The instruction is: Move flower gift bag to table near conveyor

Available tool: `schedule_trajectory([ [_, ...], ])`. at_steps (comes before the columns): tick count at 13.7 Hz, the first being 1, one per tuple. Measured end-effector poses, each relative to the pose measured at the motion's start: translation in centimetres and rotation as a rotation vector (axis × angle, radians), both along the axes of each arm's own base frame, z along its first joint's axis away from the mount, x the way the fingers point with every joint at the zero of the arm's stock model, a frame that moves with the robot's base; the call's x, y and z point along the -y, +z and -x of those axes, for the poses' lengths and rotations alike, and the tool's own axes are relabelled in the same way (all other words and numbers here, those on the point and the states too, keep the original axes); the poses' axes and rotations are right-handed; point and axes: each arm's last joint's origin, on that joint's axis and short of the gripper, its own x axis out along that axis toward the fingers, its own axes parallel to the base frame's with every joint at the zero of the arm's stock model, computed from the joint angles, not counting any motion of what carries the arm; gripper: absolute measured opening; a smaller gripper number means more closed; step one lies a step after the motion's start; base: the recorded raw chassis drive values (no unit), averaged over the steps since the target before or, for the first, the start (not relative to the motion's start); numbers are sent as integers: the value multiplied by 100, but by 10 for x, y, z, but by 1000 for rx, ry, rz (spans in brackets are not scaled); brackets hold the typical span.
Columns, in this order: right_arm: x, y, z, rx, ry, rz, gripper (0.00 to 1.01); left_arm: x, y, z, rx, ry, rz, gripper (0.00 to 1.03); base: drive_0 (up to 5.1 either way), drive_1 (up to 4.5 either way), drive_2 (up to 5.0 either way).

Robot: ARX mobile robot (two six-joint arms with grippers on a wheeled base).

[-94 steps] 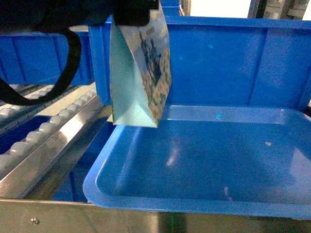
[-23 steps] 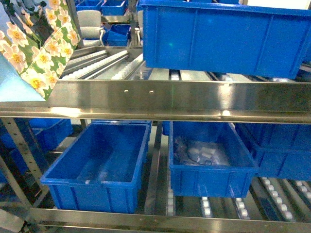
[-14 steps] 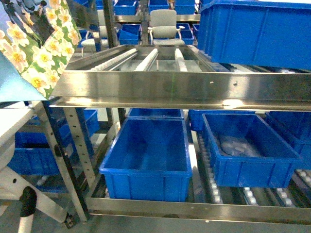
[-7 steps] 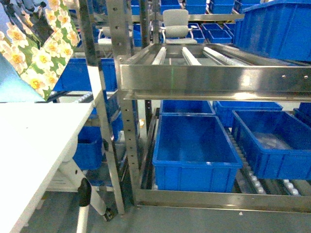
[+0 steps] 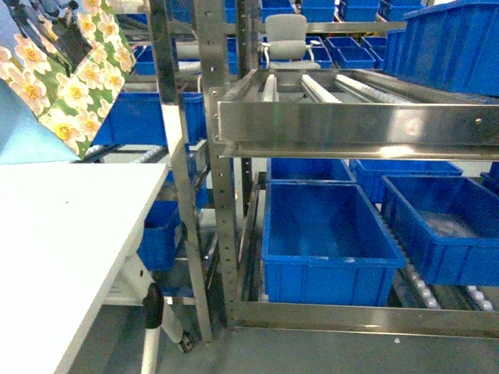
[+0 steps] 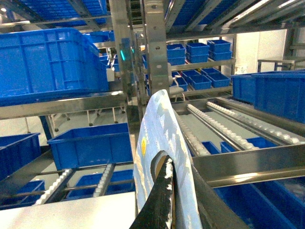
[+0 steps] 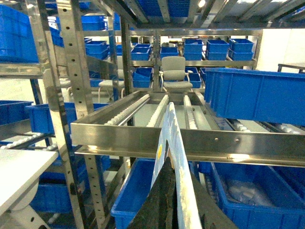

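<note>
Evidently pinched at its top edge by the left gripper (image 6: 159,200), flower gift bag (image 5: 66,74) hanging tilted above the table (image 5: 62,234), straight down for set-down; right gripper apparently holding it too.

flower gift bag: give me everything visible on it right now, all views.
The flower gift bag is paper by the look, printed with white-and-yellow flowers on green, with a plain pale blue side panel and a dark figure near its top. In the head view it hangs tilted at upper left, above the far edge of the white table, apparently not touching it. Both wrist views show a thin pale edge rising from dark gripper parts at the frame bottom; the grip itself is not clearly shown.
</note>
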Motion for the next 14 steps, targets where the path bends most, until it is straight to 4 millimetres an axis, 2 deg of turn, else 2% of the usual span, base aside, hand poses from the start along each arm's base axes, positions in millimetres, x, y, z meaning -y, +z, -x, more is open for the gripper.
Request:
schedule_trajectory([
  [8,0,0,0,-1,0,0,2,0,0,0,0,-1,0,3,-490,143,334],
  [14,0,0,0,0,0,0,2,0,0,0,-1,0,0,3,-484,248,248],
])
